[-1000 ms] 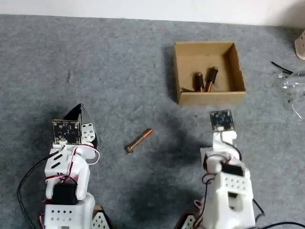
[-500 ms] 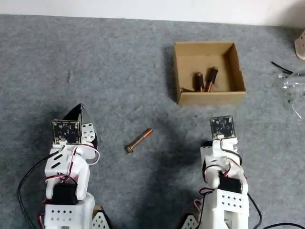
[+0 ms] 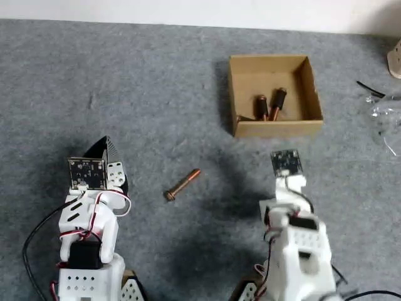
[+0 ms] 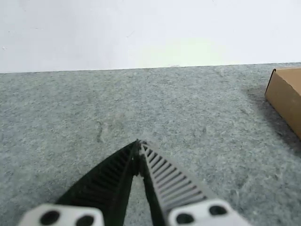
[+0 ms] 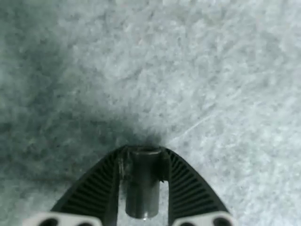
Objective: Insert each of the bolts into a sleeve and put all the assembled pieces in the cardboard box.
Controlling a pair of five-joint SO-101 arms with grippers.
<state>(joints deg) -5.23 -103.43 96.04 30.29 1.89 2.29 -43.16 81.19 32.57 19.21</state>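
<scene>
A copper bolt (image 3: 182, 184) lies loose on the grey carpet between the two arms. The cardboard box (image 3: 276, 128) stands at the back right, with two assembled copper and dark pieces (image 3: 270, 105) inside. My left gripper (image 4: 139, 143) is shut with nothing in it and is raised above the carpet at the left (image 3: 105, 143), well to the left of the bolt. My right gripper (image 5: 143, 149) is shut on a dark cylindrical sleeve (image 5: 142, 183), held upright between its ribbed fingers just above the carpet. In the high view the right wrist's board (image 3: 285, 163) sits in front of the box and hides that gripper.
Clear plastic and wires (image 3: 382, 106) lie at the far right edge of the carpet. A white wall (image 4: 141, 33) bounds the far side. Open carpet (image 3: 125, 81) spreads left of the box.
The right arm drew back from the box, then shifted slightly left toward the bolt, still holding the sleeve. The left arm and the bolt stayed put.
</scene>
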